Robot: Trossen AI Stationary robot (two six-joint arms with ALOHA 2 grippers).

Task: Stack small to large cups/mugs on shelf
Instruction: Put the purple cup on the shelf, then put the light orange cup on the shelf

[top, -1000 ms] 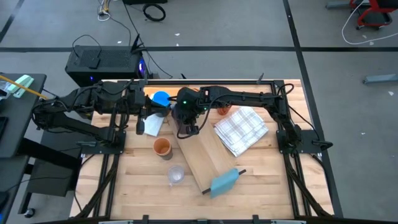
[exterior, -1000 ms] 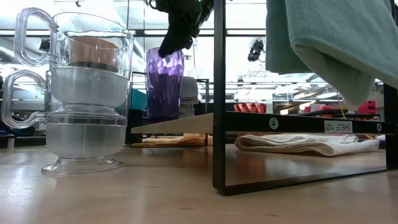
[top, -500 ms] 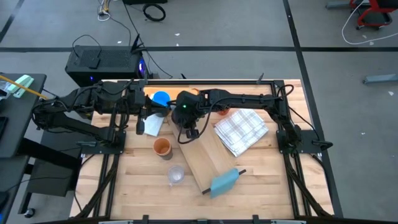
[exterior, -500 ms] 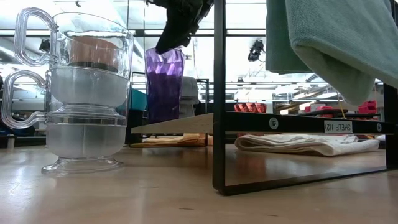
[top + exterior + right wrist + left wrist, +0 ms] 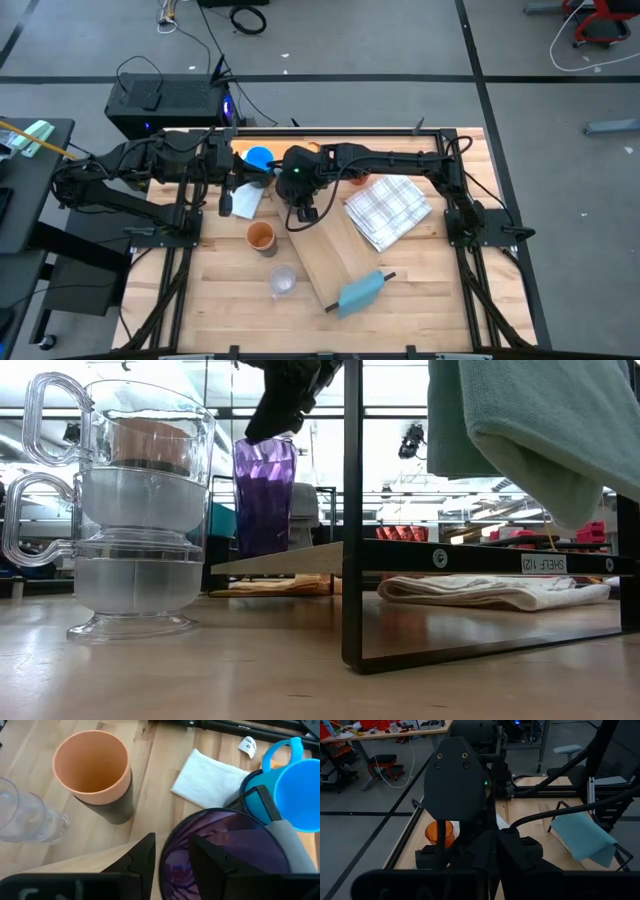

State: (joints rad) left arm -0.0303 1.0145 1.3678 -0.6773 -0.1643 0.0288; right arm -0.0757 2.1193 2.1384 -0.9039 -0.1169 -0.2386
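Pale wooden tabletop [image 5: 420,290] carries everything. Directly beneath the right gripper [image 5: 172,855] stands the purple tumbler [image 5: 225,847] on the shelf [image 5: 330,250]; one finger is inside the rim, one outside, the jaws slightly parted and not visibly pinching. Beyond it, toward the left gripper [image 5: 232,180], sits the bright blue mug [image 5: 300,790]; those jaws are shut. Farther off: an orange cup [image 5: 92,767] nested in a black cup [image 5: 112,807], then clear glasses [image 5: 25,817].
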